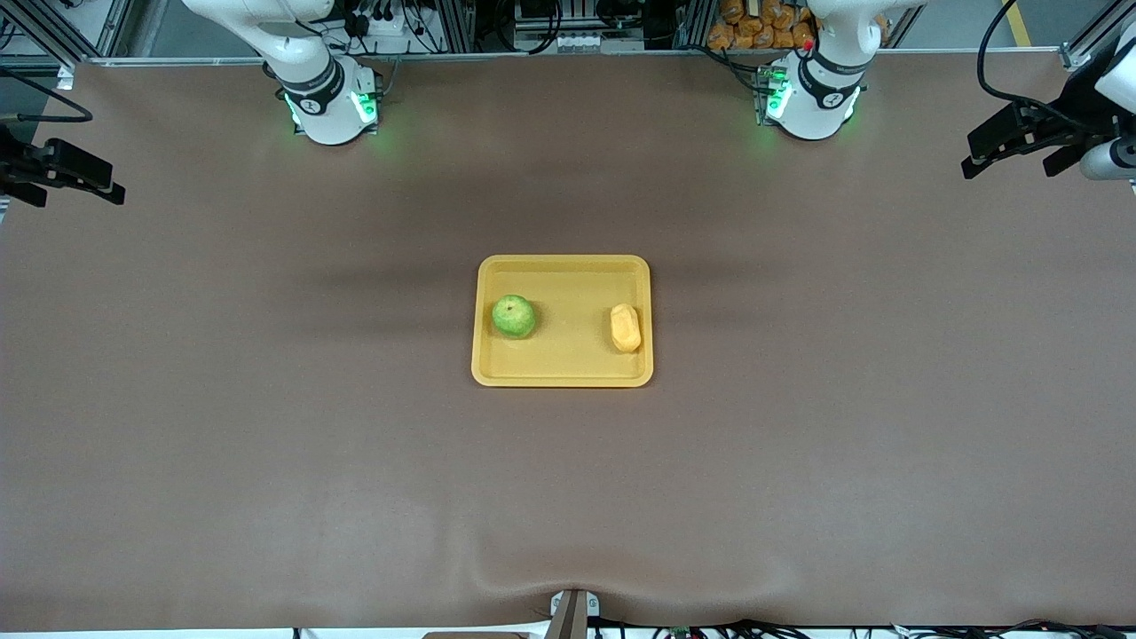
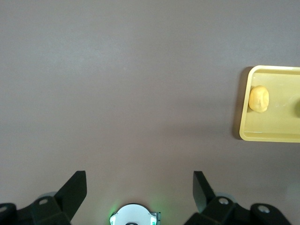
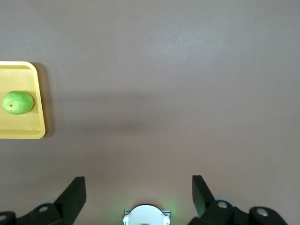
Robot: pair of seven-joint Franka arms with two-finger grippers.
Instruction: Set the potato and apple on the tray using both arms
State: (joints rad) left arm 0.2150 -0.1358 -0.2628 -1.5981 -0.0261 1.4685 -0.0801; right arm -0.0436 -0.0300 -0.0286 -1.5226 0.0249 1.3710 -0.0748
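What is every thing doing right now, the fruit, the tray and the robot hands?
apple: resting in the tray, toward the right arm's end, free of any grip.
potato: lying in the tray, toward the left arm's end, apart from the apple.
tray: flat on the table, holding both foods.
left end effector: open, empty, over bare table.
right end effector: open, empty, over bare table.

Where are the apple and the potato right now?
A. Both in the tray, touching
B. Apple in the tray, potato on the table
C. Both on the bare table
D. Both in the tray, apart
D: the apple and the potato lie at separate ends of the tray.
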